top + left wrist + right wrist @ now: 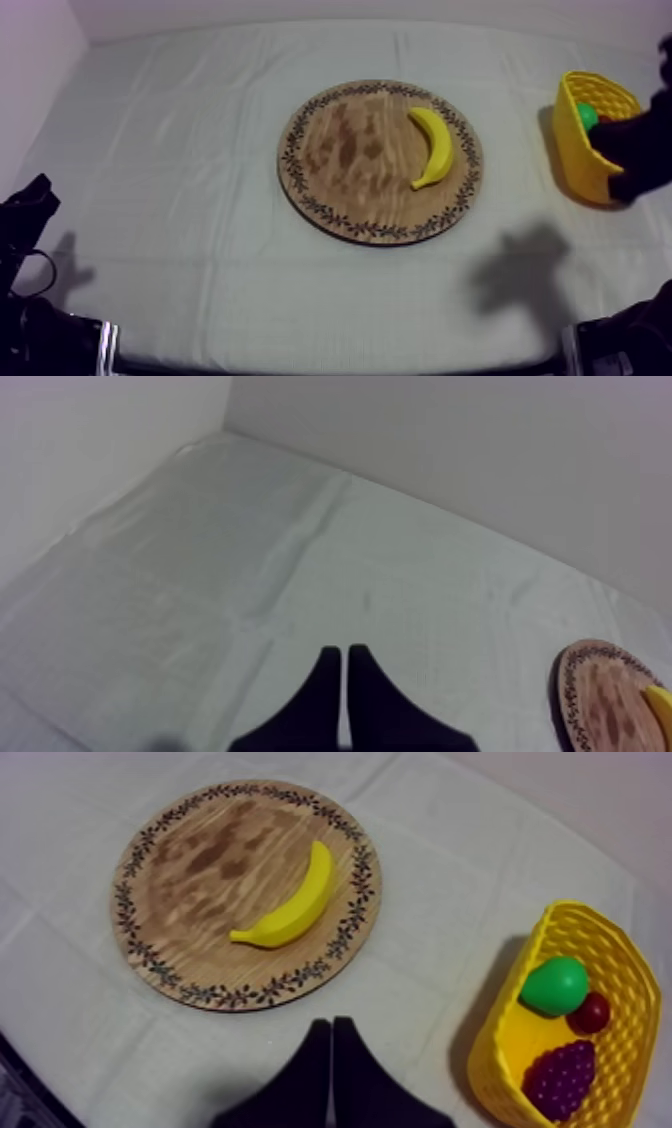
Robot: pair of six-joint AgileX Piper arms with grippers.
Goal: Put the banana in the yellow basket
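The yellow banana (432, 146) lies on the right half of the round wooden board (340, 150) in the middle of the table. The yellow basket (580, 165) stands at the right edge, and my right arm (640, 150) hangs over it. In the right wrist view my right gripper (331, 1032) is shut on nothing, its fingers forming a narrow wedge above the cloth between the board (190, 862) and the basket (610, 942); the banana (290, 907) lies beyond it. My left gripper (343, 661) is shut and empty, low at the left (35, 200).
Inside the basket lie a green pear (553, 984), a small red fruit (590, 1012) and a bunch of purple grapes (560, 1077). The board's rim (575, 696) and the banana's tip (660, 701) show far off from my left gripper. Open cloth stretches across the left side.
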